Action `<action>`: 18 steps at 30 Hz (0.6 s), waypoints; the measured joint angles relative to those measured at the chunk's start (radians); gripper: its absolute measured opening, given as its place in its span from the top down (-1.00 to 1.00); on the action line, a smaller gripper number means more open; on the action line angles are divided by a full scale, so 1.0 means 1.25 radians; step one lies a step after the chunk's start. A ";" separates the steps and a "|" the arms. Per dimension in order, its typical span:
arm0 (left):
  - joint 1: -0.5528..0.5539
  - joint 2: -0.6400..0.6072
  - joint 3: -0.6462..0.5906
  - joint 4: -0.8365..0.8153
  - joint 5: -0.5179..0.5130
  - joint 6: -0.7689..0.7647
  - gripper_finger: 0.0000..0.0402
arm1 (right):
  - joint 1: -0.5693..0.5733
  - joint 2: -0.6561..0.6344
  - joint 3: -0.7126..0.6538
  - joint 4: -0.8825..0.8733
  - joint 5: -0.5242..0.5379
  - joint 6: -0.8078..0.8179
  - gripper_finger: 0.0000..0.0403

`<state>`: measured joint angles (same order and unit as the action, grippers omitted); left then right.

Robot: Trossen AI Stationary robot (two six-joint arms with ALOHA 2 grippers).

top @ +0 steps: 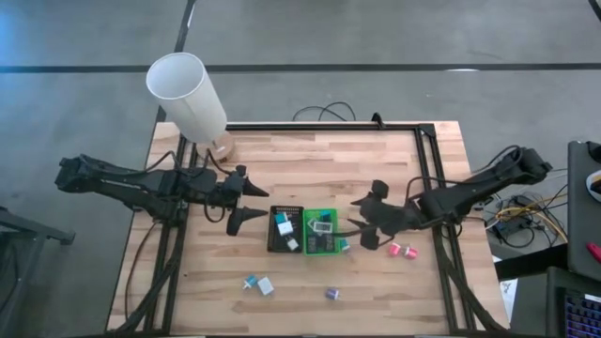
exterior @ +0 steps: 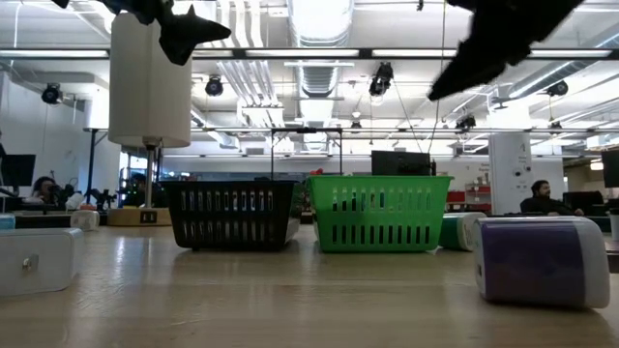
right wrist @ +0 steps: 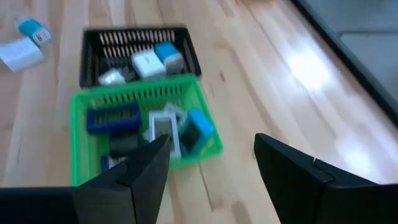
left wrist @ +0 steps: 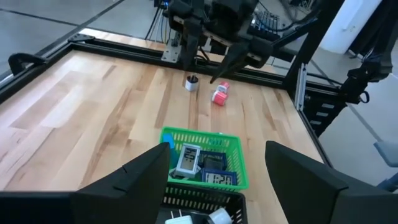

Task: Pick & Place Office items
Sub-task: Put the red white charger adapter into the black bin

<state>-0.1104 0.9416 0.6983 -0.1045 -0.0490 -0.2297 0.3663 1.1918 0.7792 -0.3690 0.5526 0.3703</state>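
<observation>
Mid-sort, both arms between picks. I am holding the right gripper (right wrist: 208,180) with its jaws spread and nothing between them; just ahead of the fingertips, the green tray (right wrist: 81,130) is already carrying several office items, a white one (right wrist: 163,127) and a teal one (right wrist: 198,129) among them. Beyond it and touching it, the black tray (right wrist: 90,59) is holding a white piece (right wrist: 147,63) and more. Past that, a flat white piece (right wrist: 22,53) and a teal piece (right wrist: 31,28) are still lying loose on the wood.

I am holding the left gripper (left wrist: 217,171) likewise spread and empty, hovering over the near edge of the black tray. Farther ahead of its jaws, beyond the green tray, a pink piece (left wrist: 219,93) and a small white-and-black cylinder (left wrist: 192,83) are waiting near the far arm.

From above, I am counting the loose remainder: two pink pieces (top: 402,250) beside the right gripper, a purple piece (top: 331,294), the teal-and-white pair (top: 258,284), and another teal-and-white piece against the green tray. I am judging the sort as a little past halfway, with roughly seven pieces left, counting the white-and-black cylinder.
</observation>
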 joint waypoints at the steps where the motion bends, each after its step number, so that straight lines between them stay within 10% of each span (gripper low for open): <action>1: 0.000 0.001 0.000 0.000 0.000 -0.005 -0.33 | 0.002 -0.008 -0.005 -0.020 0.000 0.018 -0.14; 18: 0.000 0.003 0.000 -0.007 0.000 -0.011 -0.32 | -0.039 -0.049 0.117 -0.487 -0.205 0.237 0.18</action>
<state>-0.1104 0.9455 0.6983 -0.1137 -0.0490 -0.2440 0.3176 1.1310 0.9253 -0.9775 0.2959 0.6665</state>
